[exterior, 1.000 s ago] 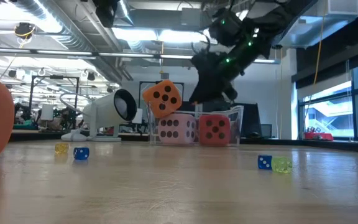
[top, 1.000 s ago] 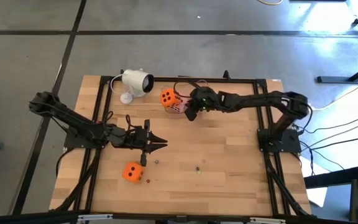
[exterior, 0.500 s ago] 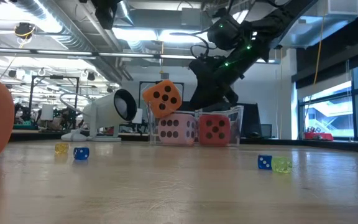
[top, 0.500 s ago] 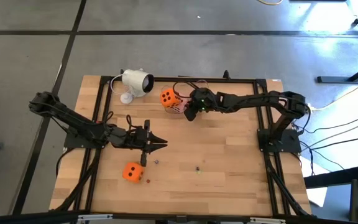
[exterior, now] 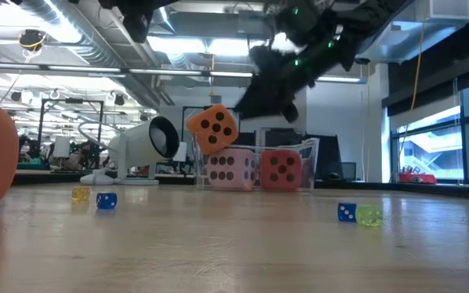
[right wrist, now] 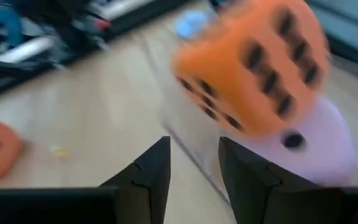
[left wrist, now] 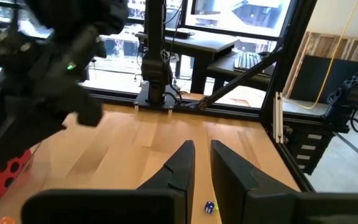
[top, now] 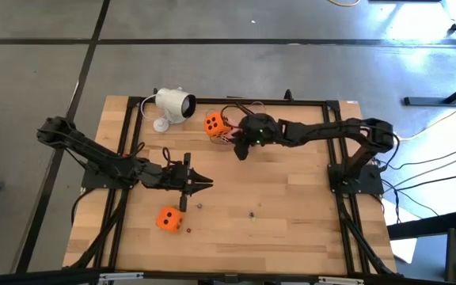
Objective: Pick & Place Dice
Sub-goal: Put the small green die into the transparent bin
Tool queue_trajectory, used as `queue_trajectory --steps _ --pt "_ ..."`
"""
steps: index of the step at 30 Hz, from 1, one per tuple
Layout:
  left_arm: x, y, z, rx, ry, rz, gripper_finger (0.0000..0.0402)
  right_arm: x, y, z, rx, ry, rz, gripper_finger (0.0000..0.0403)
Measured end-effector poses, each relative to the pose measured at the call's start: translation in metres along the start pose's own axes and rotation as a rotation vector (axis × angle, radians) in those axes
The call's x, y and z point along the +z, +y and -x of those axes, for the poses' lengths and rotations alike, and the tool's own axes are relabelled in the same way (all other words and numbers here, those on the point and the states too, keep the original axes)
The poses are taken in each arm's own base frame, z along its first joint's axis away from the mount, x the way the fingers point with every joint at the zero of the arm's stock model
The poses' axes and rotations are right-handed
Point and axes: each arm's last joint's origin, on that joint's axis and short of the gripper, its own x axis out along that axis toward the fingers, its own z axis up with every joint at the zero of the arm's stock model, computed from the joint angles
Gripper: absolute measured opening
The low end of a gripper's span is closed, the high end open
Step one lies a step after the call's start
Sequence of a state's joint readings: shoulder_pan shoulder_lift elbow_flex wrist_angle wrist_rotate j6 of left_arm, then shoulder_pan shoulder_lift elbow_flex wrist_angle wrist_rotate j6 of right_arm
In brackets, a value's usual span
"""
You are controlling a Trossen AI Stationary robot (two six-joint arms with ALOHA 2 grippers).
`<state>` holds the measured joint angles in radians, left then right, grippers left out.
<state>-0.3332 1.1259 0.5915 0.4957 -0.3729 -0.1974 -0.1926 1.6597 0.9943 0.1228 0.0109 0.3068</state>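
Observation:
An orange die (exterior: 212, 128) sits tilted on the pink die (exterior: 231, 168), which stands beside the red die (exterior: 281, 169) in a clear container (exterior: 309, 153) at the table's far side. The second orange die (top: 169, 219) lies on the wood near the left arm. My right gripper (top: 240, 152) hangs open above and just near of the container, touching nothing; its wrist view shows the orange die (right wrist: 253, 68) over the pink die (right wrist: 316, 146). My left gripper (top: 206, 183) waits at mid-table, its fingers (left wrist: 185, 163) almost together, holding nothing.
A white camera (top: 172, 103) with its cable stands at the far left of the table, beside the container. Tiny coloured dice lie scattered on the wood: blue (exterior: 106, 200), yellow (exterior: 81, 194), blue (exterior: 346, 212) and green (exterior: 370, 216). A dark frame (top: 332, 142) borders the table.
My right gripper has risen from just above the container and drawn slightly toward the table's near-left. The dice in the container and the orange die on top have stayed where they were.

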Motion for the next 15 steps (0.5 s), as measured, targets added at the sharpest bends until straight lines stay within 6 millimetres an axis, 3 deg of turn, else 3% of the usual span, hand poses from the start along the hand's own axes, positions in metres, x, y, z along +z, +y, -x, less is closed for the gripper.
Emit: queue_trajectory --steps 7,15 --pt "0.0 0.0 0.0 0.011 -0.003 -0.001 0.0043 0.015 0.042 0.023 0.139 -0.172 0.145 0.0136" --pt "0.001 0.001 0.0 0.05 -0.018 0.001 0.0047 0.018 0.082 0.045 0.264 -0.281 0.262 0.0136"
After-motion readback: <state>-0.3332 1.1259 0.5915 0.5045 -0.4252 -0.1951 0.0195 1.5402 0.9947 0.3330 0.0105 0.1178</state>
